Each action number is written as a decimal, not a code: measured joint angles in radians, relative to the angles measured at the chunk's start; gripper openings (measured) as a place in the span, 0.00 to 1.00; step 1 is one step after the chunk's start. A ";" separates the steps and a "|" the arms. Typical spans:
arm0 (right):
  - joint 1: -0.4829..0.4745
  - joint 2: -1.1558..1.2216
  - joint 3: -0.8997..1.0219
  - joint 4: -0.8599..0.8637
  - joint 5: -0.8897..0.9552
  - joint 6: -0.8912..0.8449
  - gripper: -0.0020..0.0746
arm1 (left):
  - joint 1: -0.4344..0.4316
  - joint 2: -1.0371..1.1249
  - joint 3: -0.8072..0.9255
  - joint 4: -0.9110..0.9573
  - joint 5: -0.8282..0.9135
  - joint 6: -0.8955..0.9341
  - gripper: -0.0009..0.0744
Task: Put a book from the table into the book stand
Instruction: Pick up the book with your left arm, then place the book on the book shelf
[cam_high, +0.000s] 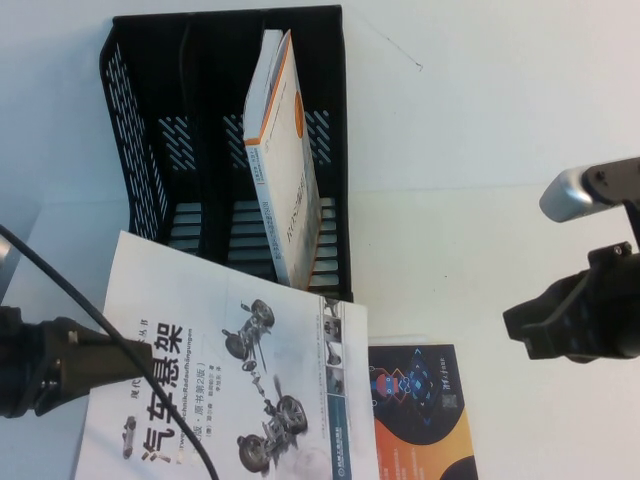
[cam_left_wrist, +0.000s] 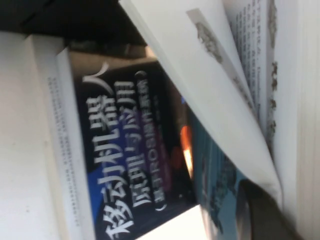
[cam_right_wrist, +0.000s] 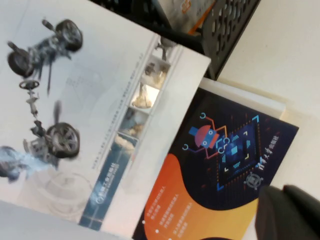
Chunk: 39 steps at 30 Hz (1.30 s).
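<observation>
The book (cam_high: 230, 370), pale grey-white with a black title and car-part pictures, is held tilted at the front left, its far corner near the book stand (cam_high: 150, 150). My left gripper (cam_high: 105, 352) is shut on the book's left edge. In the left wrist view a dark finger (cam_left_wrist: 265, 215) presses the book's teal back (cam_left_wrist: 215, 185) under fanned pages. My right gripper (cam_high: 530, 335) hovers empty over the table (cam_high: 480, 130) at the right, fingers together. In the right wrist view the book (cam_right_wrist: 75, 100) shows, and the gripper's tips (cam_right_wrist: 287, 210) are near the black book.
A white book with orange edging (cam_high: 285, 170) stands leaning in the stand's right slot; the other slots hold nothing. A black book with orange shapes (cam_high: 420, 410) lies flat at the front, partly under the held book; it shows in both wrist views (cam_left_wrist: 130, 165) (cam_right_wrist: 220, 165).
</observation>
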 joint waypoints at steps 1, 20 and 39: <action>0.000 -0.002 0.000 -0.008 0.003 0.000 0.03 | 0.000 -0.019 -0.005 0.004 0.004 -0.015 0.17; 0.000 -0.002 0.010 -0.048 0.006 0.011 0.03 | 0.000 -0.133 -0.325 0.220 0.073 -0.239 0.17; 0.000 -0.002 0.010 -0.055 0.009 0.011 0.03 | 0.000 -0.133 -0.539 0.397 0.119 -0.385 0.17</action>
